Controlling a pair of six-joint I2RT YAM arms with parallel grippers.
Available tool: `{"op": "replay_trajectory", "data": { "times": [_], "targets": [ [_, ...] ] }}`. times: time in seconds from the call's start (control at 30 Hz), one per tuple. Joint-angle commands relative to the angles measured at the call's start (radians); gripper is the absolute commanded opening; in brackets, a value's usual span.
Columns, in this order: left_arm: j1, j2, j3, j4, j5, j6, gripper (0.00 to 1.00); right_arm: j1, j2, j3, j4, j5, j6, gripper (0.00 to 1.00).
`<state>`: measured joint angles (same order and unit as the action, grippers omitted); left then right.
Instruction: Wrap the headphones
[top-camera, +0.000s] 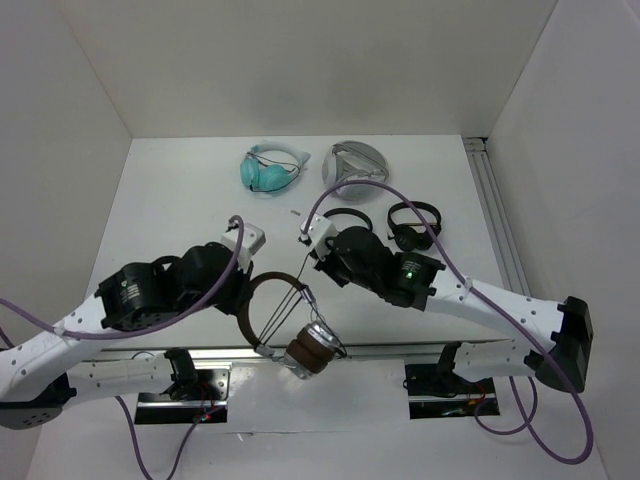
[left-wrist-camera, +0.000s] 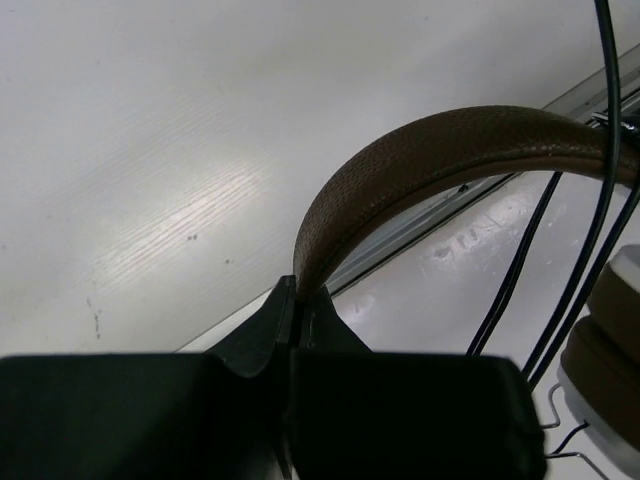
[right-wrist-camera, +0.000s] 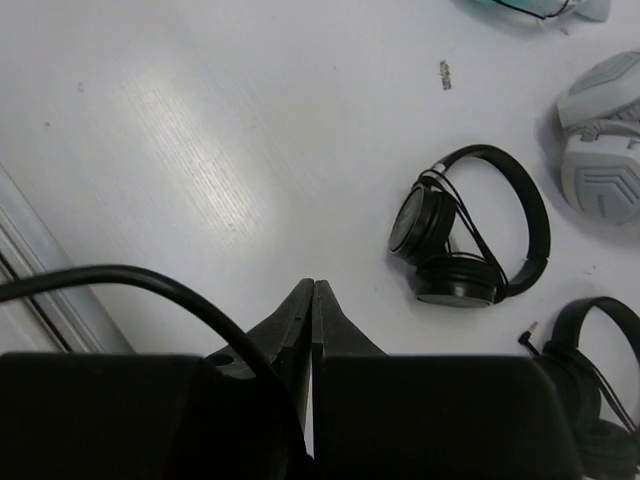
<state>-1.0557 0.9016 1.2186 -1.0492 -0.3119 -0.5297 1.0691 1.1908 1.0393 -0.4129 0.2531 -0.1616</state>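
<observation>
Headphones apparently over table edge

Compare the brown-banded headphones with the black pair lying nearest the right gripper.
The brown-banded headphones are larger, with silver cups; the black pair is smaller and all black. The brown-banded headphones are held up, the left gripper shut on their band; the black pair lies flat on the table, untouched. Both have thin cables.

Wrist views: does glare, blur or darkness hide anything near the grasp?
Left wrist: glare streaks the white table; jaws are a dark silhouette, brown textured headband is sharp. Right wrist: similar table glare, near black cable soft, small black headphones crisp.
</observation>
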Motion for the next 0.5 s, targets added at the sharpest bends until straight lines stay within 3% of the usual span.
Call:
{"op": "replay_trajectory", "data": {
  "times": [0.0, 0.2, 0.4, 0.47],
  "targets": [
    [-0.004, -0.003, 0.102, -0.1, -0.081, -0.085, 0.0, -0.024, -0.01, -0.007, 0.117, -0.153, -0.013, 0.08],
    [-0.004, 0.016, 0.122, -0.098, -0.092, -0.118, 0.0, -0.043, 0.0, -0.065, 0.243, -0.265, 0.016, 0.2],
    [-0.004, 0.046, 0.131, -0.107, -0.113, -0.136, 0.0, -0.055, 0.03, -0.111, 0.298, -0.265, 0.025, 0.2],
    [-0.004, 0.046, 0.142, -0.107, -0.113, -0.147, 0.0, -0.075, 0.039, -0.136, 0.339, -0.256, 0.043, 0.14]
  ]
}}
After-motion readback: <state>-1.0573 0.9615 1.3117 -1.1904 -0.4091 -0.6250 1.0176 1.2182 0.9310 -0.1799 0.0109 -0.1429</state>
